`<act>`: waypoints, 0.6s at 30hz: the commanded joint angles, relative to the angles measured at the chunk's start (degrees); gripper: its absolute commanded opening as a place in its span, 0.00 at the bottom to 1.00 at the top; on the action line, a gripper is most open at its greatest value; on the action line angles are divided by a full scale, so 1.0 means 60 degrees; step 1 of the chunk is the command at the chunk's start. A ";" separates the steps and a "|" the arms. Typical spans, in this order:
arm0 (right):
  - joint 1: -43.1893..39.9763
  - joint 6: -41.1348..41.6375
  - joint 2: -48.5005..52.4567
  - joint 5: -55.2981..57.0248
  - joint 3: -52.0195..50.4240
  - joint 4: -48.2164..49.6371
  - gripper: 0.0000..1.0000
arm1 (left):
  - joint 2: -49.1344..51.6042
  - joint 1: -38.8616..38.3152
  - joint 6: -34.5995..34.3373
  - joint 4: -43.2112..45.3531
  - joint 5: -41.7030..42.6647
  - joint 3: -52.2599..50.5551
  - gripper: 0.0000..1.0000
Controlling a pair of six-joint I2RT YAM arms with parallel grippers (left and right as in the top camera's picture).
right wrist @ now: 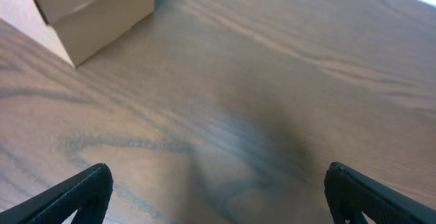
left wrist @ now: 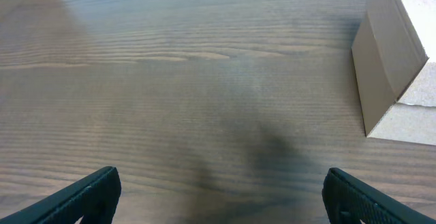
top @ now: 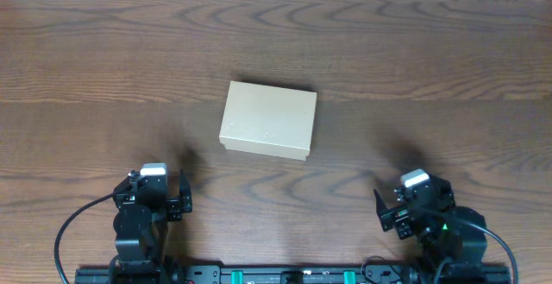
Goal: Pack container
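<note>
With left tool (left wrist: pixel 221 193) and right tool (right wrist: pixel 221 190) both spread empty by the surface's (top: pixel 414 59) near edge, the shut container (top: pixel 267 120) probably skids if pried one-sided.

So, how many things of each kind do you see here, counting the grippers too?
Cardboard box: 1
Grippers: 2, the left gripper and the right gripper, both open
Total: 3
</note>
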 commanded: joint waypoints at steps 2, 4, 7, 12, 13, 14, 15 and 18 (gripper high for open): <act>0.0211 -0.0138 -0.0084 -0.0113 -0.0517 0.0047 0.99 | -0.0066 -0.0036 0.0062 -0.0022 -0.0175 -0.0120 0.95; 0.0273 -0.0146 -0.0084 -0.0087 -0.0627 0.0066 0.99 | -0.0062 -0.0036 0.0062 -0.0018 -0.0175 -0.0120 0.95; 0.0270 -0.0146 -0.0080 0.0124 -0.0627 0.0069 0.99 | -0.0062 -0.0036 0.0062 -0.0018 -0.0175 -0.0120 0.96; 0.0270 -0.0146 -0.0080 0.0109 -0.0627 0.0076 0.99 | -0.0062 -0.0036 0.0066 -0.0018 -0.0175 -0.0120 0.95; 0.0270 -0.0142 -0.0080 0.0109 -0.0627 0.0076 0.99 | -0.0066 -0.0036 0.0062 -0.0018 -0.0175 -0.0120 0.95; 0.0270 -0.0146 -0.0080 0.0109 -0.0627 0.0076 0.99 | -0.0062 -0.0036 0.0066 -0.0018 -0.0175 -0.0120 0.95; 0.0270 -0.0146 -0.0080 0.0109 -0.0627 0.0076 0.99 | -0.0062 -0.0036 0.0062 -0.0018 -0.0175 -0.0120 0.95; 0.0270 -0.0142 -0.0080 0.0109 -0.0627 0.0076 0.99 | -0.0062 -0.0036 0.0062 -0.0018 -0.0175 -0.0120 0.95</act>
